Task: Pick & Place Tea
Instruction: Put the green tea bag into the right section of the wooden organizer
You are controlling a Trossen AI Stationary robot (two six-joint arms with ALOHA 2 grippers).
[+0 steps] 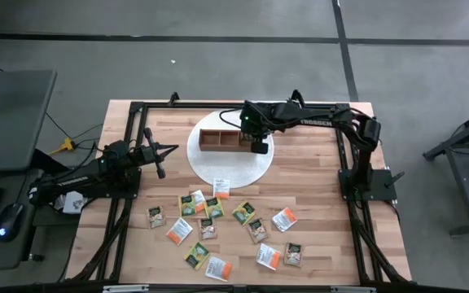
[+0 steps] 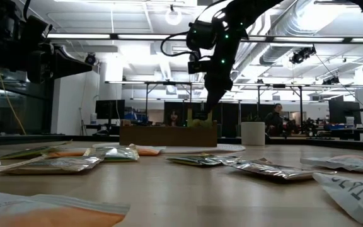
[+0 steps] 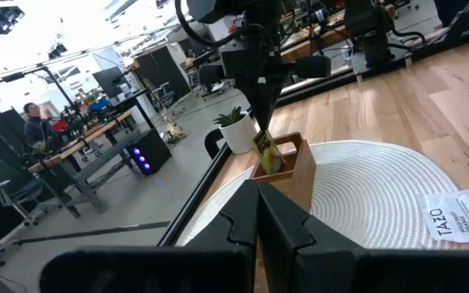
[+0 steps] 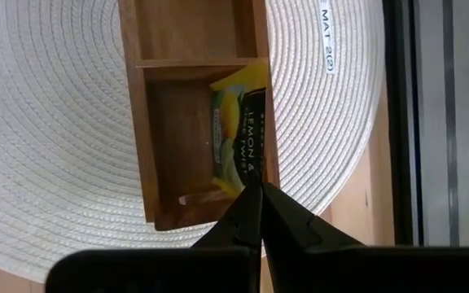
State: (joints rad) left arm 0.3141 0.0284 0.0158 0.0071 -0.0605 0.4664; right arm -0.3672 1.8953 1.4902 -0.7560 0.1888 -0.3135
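1. The right gripper (image 1: 259, 147) hangs over the end compartment of the wooden box (image 1: 222, 140), the one on the right arm's side; its fingers are pressed together on the top edge of a yellow-green sachet (image 4: 238, 138).
2. That sachet stands on edge inside the compartment and leans against the box's outer long wall. Judging from the wrist view, pinching it by the upper edge lets it slide down between the walls without folding.
3. Its flat face turns toward the compartment's interior, and its edge line runs along the box's long side, so it should sit as a file would in a slot.
4. The box rests on the round white mat (image 1: 218, 167), which probably marks the drop zone.
5. The remaining sachets (image 1: 218, 228) lie flat and scattered on the worktop (image 1: 316, 244), on the side of the mat away from the box; one white sachet (image 1: 221, 186) overlaps the mat's rim. They point in no common direction.
6. The left gripper (image 1: 159, 167) waits beside the mat, well apart from the box, with its fingers pressed together on nothing.
7. Most of the tea seems yet to be moved.
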